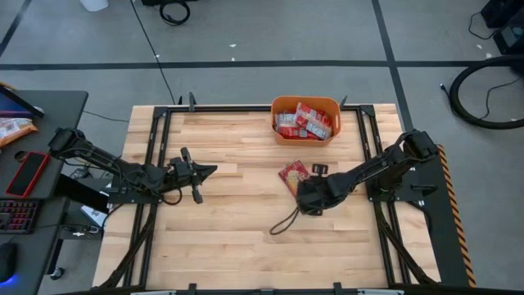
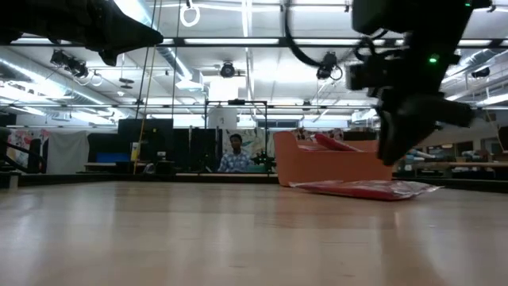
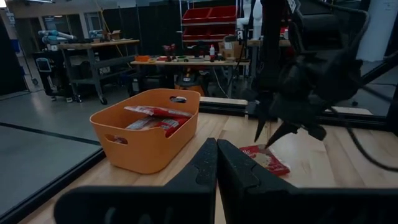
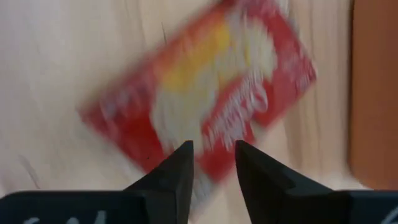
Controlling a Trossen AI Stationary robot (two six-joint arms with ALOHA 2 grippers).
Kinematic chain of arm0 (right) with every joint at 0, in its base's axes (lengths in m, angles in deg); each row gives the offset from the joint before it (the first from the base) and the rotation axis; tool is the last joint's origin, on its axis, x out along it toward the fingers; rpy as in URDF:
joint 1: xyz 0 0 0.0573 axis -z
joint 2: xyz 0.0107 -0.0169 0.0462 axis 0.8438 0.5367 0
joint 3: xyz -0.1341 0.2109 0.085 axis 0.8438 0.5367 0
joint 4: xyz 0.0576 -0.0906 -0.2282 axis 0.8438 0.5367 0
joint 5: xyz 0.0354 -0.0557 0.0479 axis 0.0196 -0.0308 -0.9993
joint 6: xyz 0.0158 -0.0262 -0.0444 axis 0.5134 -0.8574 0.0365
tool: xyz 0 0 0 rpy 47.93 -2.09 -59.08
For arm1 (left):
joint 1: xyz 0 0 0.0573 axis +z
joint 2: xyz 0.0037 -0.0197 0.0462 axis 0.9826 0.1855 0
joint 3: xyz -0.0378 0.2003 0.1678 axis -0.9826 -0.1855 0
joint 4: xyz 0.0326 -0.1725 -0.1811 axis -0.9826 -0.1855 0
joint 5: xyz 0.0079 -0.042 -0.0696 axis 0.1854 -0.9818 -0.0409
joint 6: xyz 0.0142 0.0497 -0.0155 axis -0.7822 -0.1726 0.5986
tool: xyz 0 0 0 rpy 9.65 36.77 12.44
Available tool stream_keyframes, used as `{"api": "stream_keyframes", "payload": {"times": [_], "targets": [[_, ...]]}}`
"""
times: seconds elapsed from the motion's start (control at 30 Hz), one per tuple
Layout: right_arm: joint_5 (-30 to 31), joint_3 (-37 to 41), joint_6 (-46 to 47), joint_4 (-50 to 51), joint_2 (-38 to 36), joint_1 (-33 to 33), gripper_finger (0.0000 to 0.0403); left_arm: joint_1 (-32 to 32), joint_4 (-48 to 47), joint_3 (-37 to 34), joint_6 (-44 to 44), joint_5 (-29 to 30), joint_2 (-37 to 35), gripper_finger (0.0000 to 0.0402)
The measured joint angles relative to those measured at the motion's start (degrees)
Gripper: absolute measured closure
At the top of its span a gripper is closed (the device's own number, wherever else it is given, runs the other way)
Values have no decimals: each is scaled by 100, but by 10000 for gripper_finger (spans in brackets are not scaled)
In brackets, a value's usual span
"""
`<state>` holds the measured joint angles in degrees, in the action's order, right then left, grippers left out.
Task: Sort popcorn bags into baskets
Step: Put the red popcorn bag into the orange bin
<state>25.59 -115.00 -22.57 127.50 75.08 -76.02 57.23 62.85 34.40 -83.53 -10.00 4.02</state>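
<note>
One red popcorn bag [image 1: 293, 176] with white and yellow print lies flat on the wooden table, also seen in the right wrist view [image 4: 205, 93], the left wrist view [image 3: 266, 160] and the low view [image 2: 365, 188]. My right gripper [image 4: 211, 160] hangs just above its near edge, pointing down, open with a narrow gap. The orange basket [image 1: 279, 108] stands at the table's far edge with several red bags [image 1: 304, 121] lying in it. My left gripper [image 1: 203, 171] waits shut above the table's left half, pointing toward the right arm.
A dark cable [image 1: 283, 223] loops out over the table from my right arm's wrist. A side desk to the table's left holds a red phone [image 1: 27, 174], a keyboard and an orange-and-white snack packet [image 1: 12, 129]. A person [image 2: 234, 152] sits far behind the table.
</note>
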Motion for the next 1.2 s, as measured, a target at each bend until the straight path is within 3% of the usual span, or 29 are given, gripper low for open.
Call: {"api": "stream_keyframes", "payload": {"times": [0.1,0.2,0.37,0.57,0.7,0.83,1.2], "targets": [[-2,0,-55,736,-1,-70,265,1,0,0,1,-2,-2,392],[-40,62,607,1015,-11,-66,249,0,0,0,6,-2,0,392],[-1011,641,796,172,-238,235,235,-1,1,0,9,0,-1,392],[-1217,1501,1244,-734,-1203,608,235,-1,0,0,9,-2,-2,392],[-1733,2084,1637,-1184,-2050,965,234,-1,0,0,9,1,-2,392],[-1759,2506,1365,-1357,-2557,1121,232,-1,0,0,11,1,1,392],[-2024,2735,747,-1637,-2086,950,231,1,1,0,13,-2,-1,392]]}}
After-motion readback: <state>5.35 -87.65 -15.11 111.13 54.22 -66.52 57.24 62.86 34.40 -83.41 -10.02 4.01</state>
